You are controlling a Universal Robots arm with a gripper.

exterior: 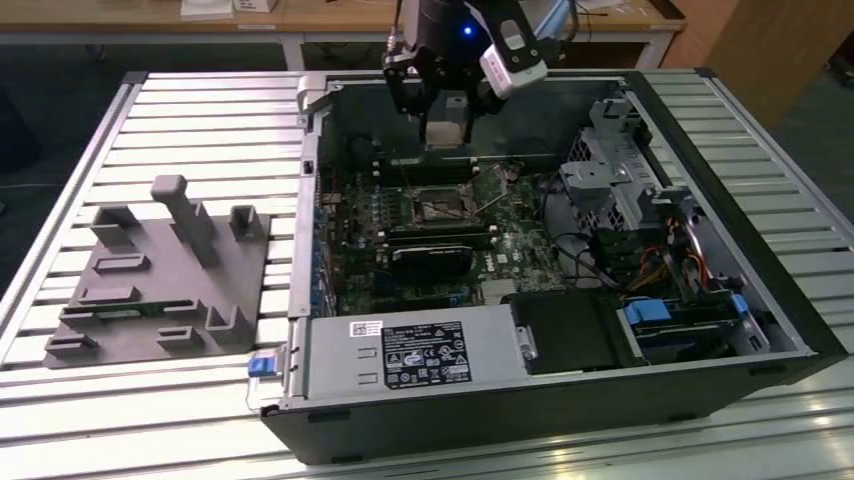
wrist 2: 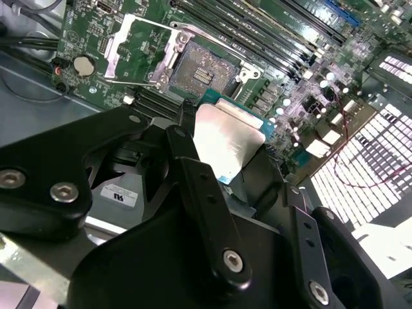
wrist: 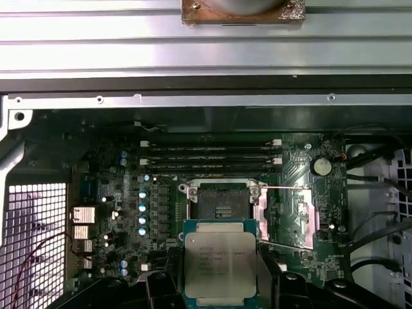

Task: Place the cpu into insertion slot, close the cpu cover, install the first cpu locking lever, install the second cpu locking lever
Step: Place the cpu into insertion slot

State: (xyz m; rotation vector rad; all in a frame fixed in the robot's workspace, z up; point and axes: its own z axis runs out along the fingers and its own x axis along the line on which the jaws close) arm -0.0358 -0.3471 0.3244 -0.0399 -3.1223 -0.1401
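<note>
The cpu [wrist: 220,264] hangs in the air above the green board [wrist: 109,193], with its silvery top turned toward the first wrist view. It is near the insertion slot [wrist: 222,201] but apart from it, not yet down in it. The gripper [exterior: 446,112] has the chip pinched between its two fingers [wrist 2: 193,174], which are closed on opposite edges. The slot lies bare, dark in its centre. The cpu cover [wrist: 261,215] is folded open to one side of it, so nothing lies over the socket.

By my judgement the first step is in hand: the chip is carried but not placed, and the cover and both levers are not yet done. The placing asks that the chip comes exactly over the socket, square with the rim and flat, and goes down gently. A tilted or shifted chip could harm the contacts.

As for writing, the chip's top bears some lines of fine print, which I cannot read with certainty. In the exterior view a black and white label [exterior: 424,353] sits on a grey metal box inside the computer case [exterior: 307,200], and its text is too small to read.
</note>
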